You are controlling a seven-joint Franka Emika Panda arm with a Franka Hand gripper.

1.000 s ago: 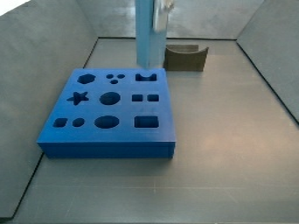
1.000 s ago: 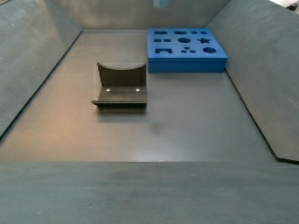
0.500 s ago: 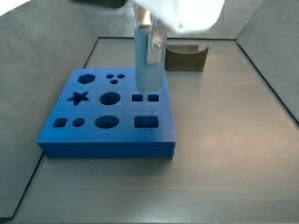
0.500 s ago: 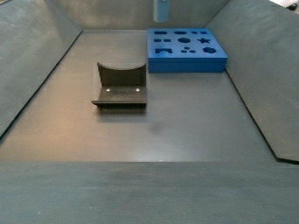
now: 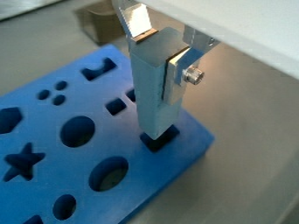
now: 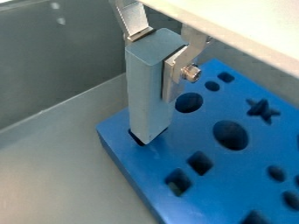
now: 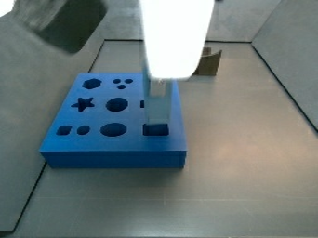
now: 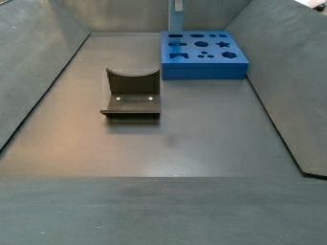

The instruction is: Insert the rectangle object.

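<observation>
My gripper [image 5: 158,57] is shut on the rectangle object [image 5: 156,92], a long grey-blue block held upright, also seen in a wrist view [image 6: 146,87]. One finger [image 5: 177,77] presses its side. The block's lower end stands at the mouth of a rectangular hole near a corner of the blue board [image 5: 128,140]. In a side view the block [image 7: 159,104] stands over the board's [image 7: 112,154] front right rectangular hole, under the blurred white arm. In the far side view the block [image 8: 175,19] hangs over the board [image 8: 205,68].
The dark olive notched holder [image 8: 132,96] stands on the grey floor apart from the board; it also shows behind the arm [image 7: 210,63]. Grey walls slope up round the floor. The board has several other shaped holes, among them a star [image 7: 85,104].
The gripper has carried the block from the board's back edge forward across the board and down, to the front right rectangular hole.
</observation>
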